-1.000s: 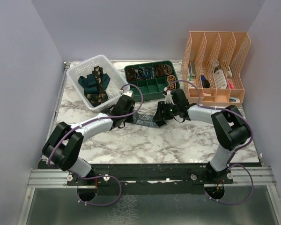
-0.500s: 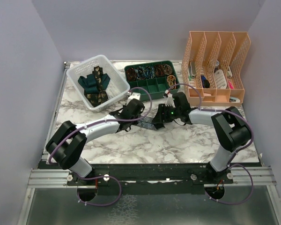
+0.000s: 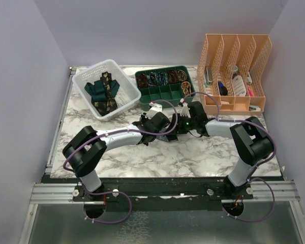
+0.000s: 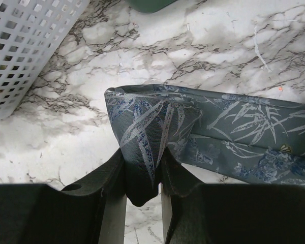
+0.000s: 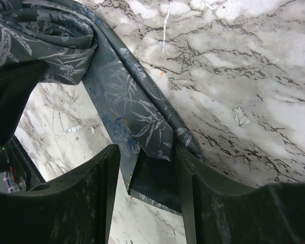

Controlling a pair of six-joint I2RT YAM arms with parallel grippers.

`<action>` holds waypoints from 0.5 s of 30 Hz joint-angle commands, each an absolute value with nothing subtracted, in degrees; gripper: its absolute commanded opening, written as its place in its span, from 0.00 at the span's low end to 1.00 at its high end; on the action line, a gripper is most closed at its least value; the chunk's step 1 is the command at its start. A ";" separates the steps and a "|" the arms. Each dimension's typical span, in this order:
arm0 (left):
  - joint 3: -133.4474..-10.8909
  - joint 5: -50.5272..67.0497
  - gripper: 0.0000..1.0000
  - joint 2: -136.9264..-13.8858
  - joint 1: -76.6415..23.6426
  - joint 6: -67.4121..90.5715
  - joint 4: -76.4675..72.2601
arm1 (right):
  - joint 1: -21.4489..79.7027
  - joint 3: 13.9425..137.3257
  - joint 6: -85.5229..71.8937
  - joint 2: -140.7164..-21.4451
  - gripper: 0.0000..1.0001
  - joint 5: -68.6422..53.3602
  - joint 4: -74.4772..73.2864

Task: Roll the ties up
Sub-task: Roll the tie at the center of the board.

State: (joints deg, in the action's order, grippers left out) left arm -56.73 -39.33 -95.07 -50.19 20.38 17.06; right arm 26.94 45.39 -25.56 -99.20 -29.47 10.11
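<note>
"That left gripper point(image 4: 142, 175) is pinched tight on the folded end of the blue-grey tie point(image 4: 244, 124), see?"

"And the right gripper point(image 5: 148, 168)?"

"Straddling the strip further along. It's not squeezing. The tie lies on the marble table point(image 3: 193, 152), midway between the arms."

"Looks silky, limp and light. Likely to slip and unfurl."

"So I'd grip the fold itself and hold the tail taut."

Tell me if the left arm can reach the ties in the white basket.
Probably not yet: its tool is clamped on the blue-grey tie, though the basket top looks unobstructed.
</note>
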 commanded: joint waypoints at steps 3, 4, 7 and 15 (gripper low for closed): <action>-60.24 -50.94 0.04 -99.37 -52.42 21.90 20.60 | 27.11 43.18 -26.10 -98.70 0.53 -30.64 8.31; -60.55 -51.68 0.04 -100.15 -52.65 22.41 20.66 | 27.15 43.05 -26.04 -98.66 0.53 -31.01 8.39; -61.34 -52.54 0.04 -102.21 -53.61 23.98 20.69 | 27.16 42.71 -26.35 -98.55 0.53 -31.78 8.59; -62.66 -46.49 0.17 -104.09 -57.31 24.08 18.87 | 27.09 41.92 -30.00 -97.36 0.55 -24.99 7.11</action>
